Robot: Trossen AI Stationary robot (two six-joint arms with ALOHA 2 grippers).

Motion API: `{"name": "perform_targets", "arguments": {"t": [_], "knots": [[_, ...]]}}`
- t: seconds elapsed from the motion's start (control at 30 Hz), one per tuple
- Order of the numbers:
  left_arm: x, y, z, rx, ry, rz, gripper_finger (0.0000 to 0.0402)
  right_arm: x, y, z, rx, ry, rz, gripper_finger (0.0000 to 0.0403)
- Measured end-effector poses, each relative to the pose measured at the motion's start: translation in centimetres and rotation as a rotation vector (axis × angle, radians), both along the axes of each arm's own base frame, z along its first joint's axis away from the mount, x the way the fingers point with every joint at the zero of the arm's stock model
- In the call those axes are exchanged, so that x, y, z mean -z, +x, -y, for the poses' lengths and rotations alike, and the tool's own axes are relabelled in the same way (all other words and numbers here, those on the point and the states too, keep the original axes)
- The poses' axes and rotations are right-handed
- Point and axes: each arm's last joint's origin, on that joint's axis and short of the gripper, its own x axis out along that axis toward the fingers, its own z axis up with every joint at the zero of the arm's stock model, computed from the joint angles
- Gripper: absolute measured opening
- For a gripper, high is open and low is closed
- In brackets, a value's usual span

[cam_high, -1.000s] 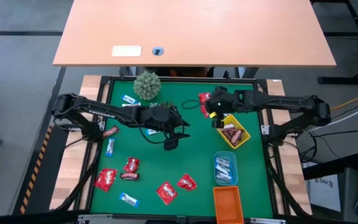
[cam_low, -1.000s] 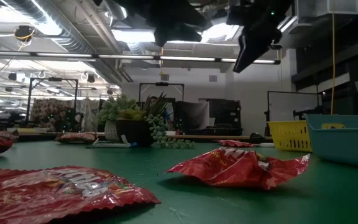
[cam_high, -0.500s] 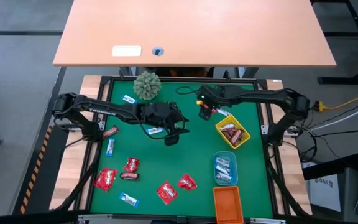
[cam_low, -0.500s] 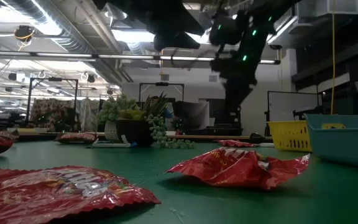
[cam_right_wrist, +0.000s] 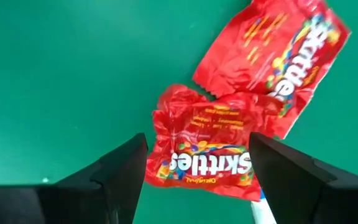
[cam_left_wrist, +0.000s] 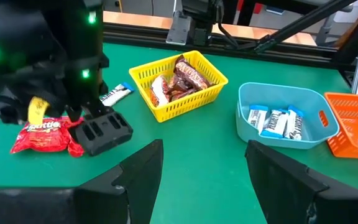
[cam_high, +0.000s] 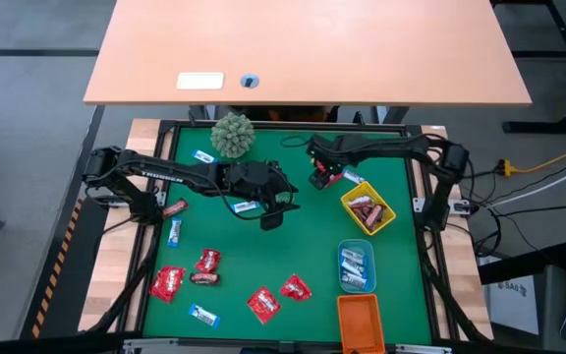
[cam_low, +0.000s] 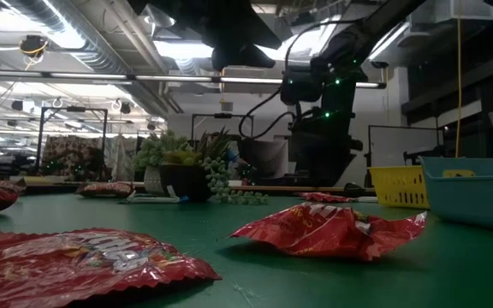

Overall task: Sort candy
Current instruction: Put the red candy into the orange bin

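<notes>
A green mat covers the counter (cam_high: 303, 246) under bright workshop lights. Two red Skittles packets (cam_right_wrist: 207, 152) lie overlapping at its far right side, just left of the yellow tray (cam_high: 368, 208). The right end effector (cam_high: 322, 175) hangs directly over them, fingers spread, nothing held. The step looks like a pick-up: next it must descend and close on the upper packet. The left end effector (cam_high: 271, 218) waits open at mid-mat.
</notes>
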Motion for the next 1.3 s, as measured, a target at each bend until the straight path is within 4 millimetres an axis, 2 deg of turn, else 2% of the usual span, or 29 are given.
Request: {"name": "perform_targets", "arguments": {"t": [0.17, 0.37, 0.67, 0.83, 1.03, 1.3], "knots": [[0.0, 0.0, 0.0, 0.000, -0.001, -0.003, 0.0224, 1.7, 0.2, 0.1, 0.026, 0.023, -0.047, 0.0280], [0.1, 0.0, 0.0, -0.001, -0.004, -0.005, 0.0224, 2.4, 0.4, 0.2, 0.026, 0.029, -0.063, 0.0275], [0.1, 0.0, 0.0, -0.001, -0.004, -0.005, 0.0224, 2.5, 0.4, 0.2, -0.002, 0.026, -0.073, 0.0170], [0.1, 0.0, 0.0, -0.001, -0.004, -0.005, 0.0224, 2.5, 0.4, 0.1, -0.006, 0.038, -0.071, 0.0128], [0.1, 0.0, 0.1, 0.000, -0.004, -0.005, 0.0224, 1.3, -0.1, -0.3, -0.018, 0.094, -0.043, 0.0096], [0.1, 0.0, 0.1, 0.000, -0.003, -0.006, 0.0224, -2.3, -0.5, -1.3, -0.106, 0.264, 0.149, 0.0045]]}}
